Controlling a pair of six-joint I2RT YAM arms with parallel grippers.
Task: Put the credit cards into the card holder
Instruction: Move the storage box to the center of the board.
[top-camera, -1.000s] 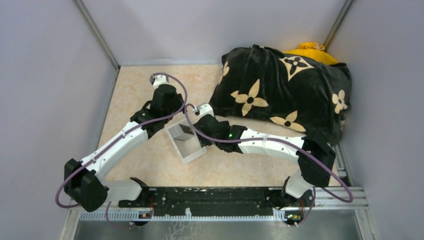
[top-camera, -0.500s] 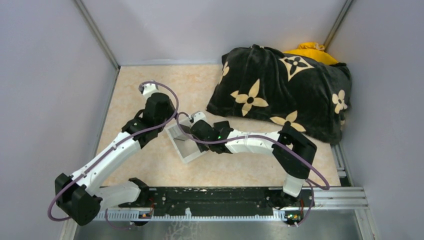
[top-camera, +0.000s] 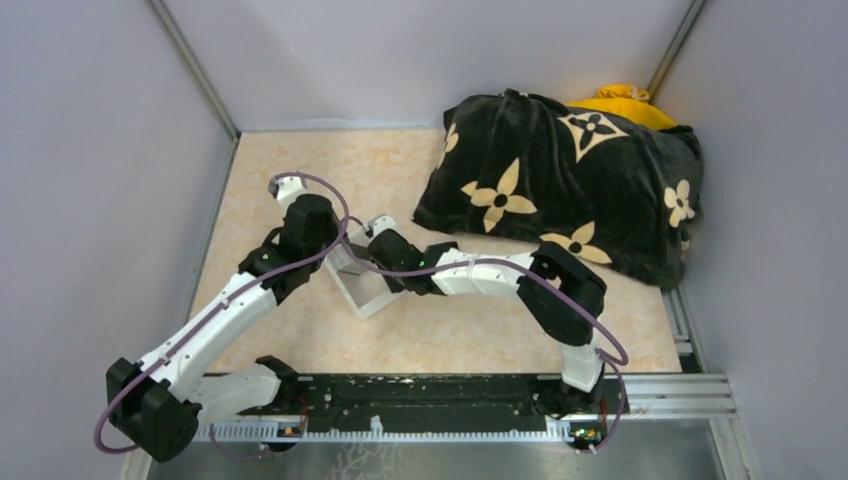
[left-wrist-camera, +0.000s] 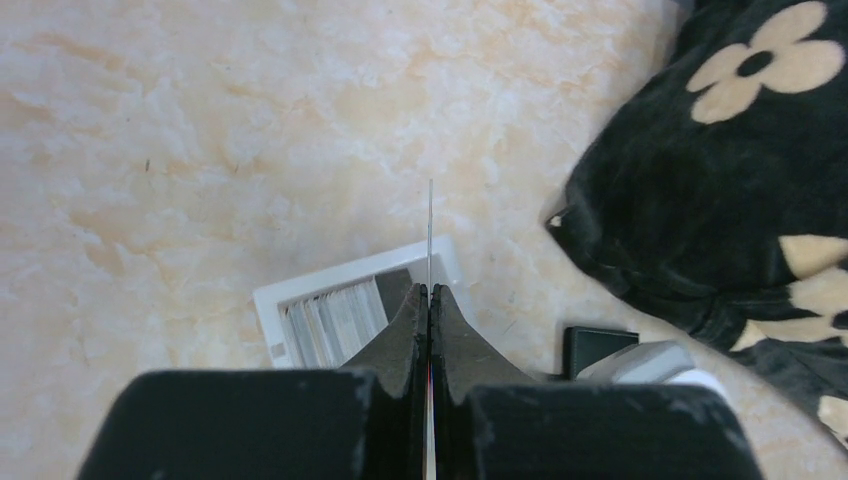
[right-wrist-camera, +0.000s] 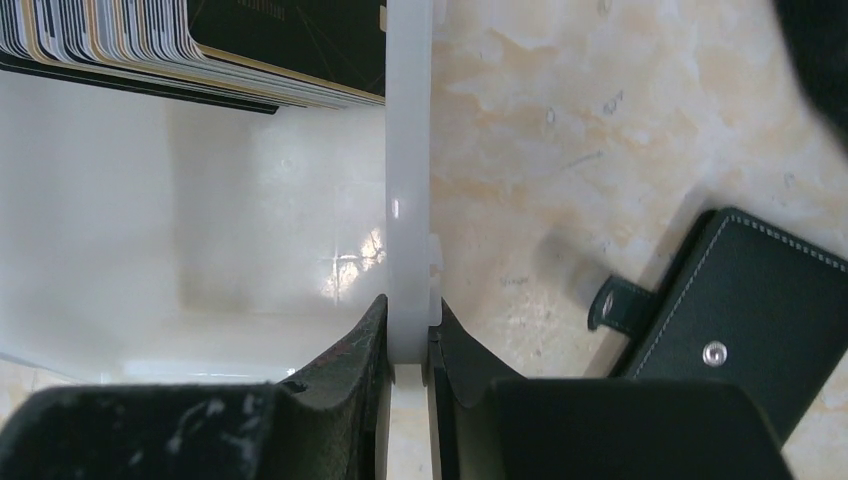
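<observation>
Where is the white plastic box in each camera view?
Top external: white plastic box just left of centre.
Left wrist: box at bottom centre, behind the left gripper pinching a card edge-on.
Right wrist: left half, its wall clamped by the right gripper.
Shared landmark: the beige marbled table.

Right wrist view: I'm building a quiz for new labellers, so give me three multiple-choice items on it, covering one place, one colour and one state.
1. Where does the small black stitched card holder lie relative to the plastic tray?
A. inside it
B. on the marbled table beside it
C. balanced on its wall

2. What colour is that tray?
A. white
B. red
C. green

3. What is the right gripper doing?
A. hanging wide open
B. gripping the card holder
C. clamping the tray's wall

Key:
1 B: it rests on bare tabletop outside the wall.
2 A: the wall and floor are white.
3 C: both fingers press the upright wall.
</observation>
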